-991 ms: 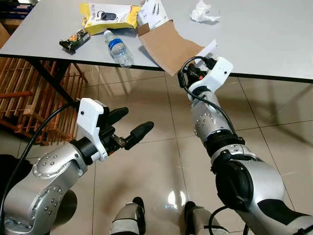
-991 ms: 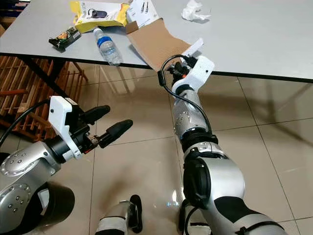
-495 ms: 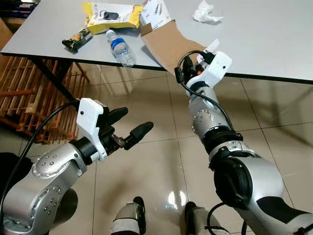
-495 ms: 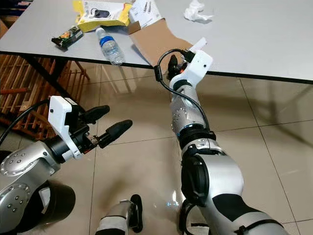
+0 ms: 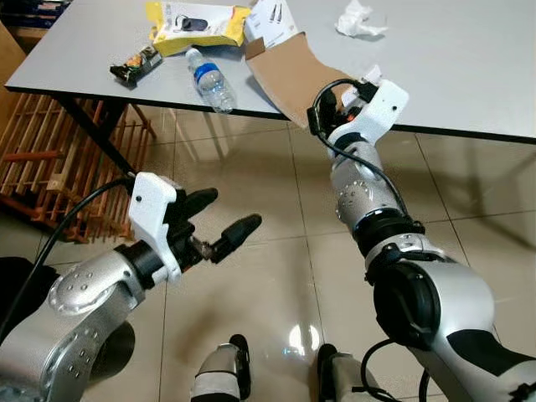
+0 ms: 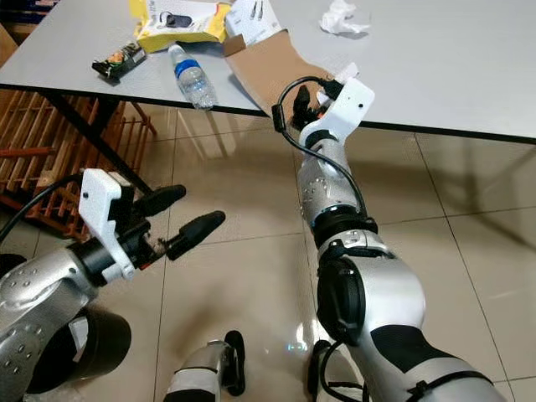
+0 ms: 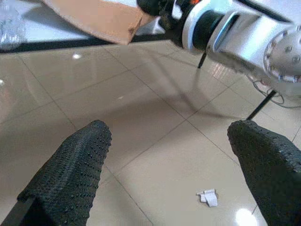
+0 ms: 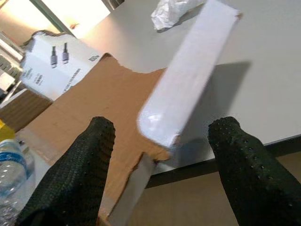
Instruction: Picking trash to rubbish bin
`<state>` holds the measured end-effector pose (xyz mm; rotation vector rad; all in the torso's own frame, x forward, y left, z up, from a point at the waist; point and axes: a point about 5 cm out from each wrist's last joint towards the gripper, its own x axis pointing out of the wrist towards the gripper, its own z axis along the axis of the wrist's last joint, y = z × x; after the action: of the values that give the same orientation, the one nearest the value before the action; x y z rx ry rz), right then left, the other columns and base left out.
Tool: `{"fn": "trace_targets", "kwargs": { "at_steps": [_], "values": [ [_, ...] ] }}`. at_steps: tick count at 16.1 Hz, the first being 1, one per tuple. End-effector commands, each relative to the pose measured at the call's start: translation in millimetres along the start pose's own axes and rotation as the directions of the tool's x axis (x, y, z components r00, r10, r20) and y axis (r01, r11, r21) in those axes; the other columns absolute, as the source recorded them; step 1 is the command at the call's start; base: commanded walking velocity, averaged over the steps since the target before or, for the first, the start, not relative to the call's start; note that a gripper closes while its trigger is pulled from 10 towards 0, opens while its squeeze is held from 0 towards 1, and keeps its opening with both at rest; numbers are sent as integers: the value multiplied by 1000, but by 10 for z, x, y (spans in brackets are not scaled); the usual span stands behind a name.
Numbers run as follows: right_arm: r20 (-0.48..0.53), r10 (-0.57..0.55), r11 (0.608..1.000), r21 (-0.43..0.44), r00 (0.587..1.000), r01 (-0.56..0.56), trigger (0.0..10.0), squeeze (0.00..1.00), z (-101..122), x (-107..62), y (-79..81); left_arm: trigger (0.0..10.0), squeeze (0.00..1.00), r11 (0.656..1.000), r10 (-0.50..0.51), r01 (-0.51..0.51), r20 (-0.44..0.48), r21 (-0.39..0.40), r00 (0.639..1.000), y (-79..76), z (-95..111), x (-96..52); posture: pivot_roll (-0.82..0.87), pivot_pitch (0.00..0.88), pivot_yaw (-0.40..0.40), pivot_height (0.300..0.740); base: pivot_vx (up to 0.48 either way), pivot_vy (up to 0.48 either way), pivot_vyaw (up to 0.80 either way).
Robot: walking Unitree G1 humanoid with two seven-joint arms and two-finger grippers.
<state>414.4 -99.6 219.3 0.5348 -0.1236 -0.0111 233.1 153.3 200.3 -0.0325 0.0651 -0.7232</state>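
Pincer on your right arm (image 8: 160, 174) stood open at the near edge of the counter (image 5: 469, 75), its two black fingers (image 8: 84, 169) spread either side of the white flap (image 8: 188, 70) that rose from the torn cardboard sheet (image 5: 289, 71). Nothing was gripped yet. That cardboard lay flat on the counter with one end hanging past the near edge, and its long axis ran from that overhanging end back toward the white printed box (image 5: 272, 18) deeper on the counter. The flap stood directly ahead of the right pincer, in line with the gap between the fingers, so your coming move looked like a short push forward and a close.

Your left pincer (image 5: 213, 222) hung open over the tiled floor (image 5: 251, 167), well apart from the counter, so the right arm was far nearer to the cardboard. Other trash sat on the counter beyond the cardboard: a plastic bottle (image 5: 211, 80) just beside it, a snack wrapper (image 5: 136, 64), a yellow package (image 5: 197, 17) and a crumpled tissue (image 5: 358, 18).

Against the picture a second before, your right wrist had come up and slightly outward along the counter edge, closer to the flap; the left arm had barely changed. Part of the shift was the head camera moving.
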Motion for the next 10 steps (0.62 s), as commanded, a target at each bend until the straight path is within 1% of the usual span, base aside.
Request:
{"fn": "trace_targets", "kwargs": {
  "at_steps": [1,2,5,6,8,10],
  "values": [
    [-3,1,1000,-3,1000,-1,10000,0,-9,1,53,10000,0,1000,2,-2,-2,3,1000,-12,20,-47,274,332,110,740,0,0,0],
    [10,-28,1000,1,1000,28,10000,0,25,9,-37,10000,0,1000,7,-7,-10,4,1000,-25,27,-95,296,353,119,740,0,0,0],
    [11,-34,999,4,999,34,10000,0,52,16,-125,10000,0,1000,12,-12,-26,3,1000,-38,24,-142,316,370,128,740,0,0,0],
    [3,-20,1000,6,1000,20,10000,0,61,23,-152,10000,0,1000,17,-17,-40,3,999,-50,24,-186,333,385,134,740,0,0,0],
    [-16,7,1000,-3,1000,-7,10000,0,45,27,-123,10000,0,1000,23,-23,-51,2,998,-59,17,-217,344,395,134,740,0,0,0],
    [-28,35,999,-14,999,-36,10000,0,31,29,-58,10000,0,1000,28,-29,-55,0,998,-71,23,-234,350,400,129,740,0,0,0]
  ]
}}
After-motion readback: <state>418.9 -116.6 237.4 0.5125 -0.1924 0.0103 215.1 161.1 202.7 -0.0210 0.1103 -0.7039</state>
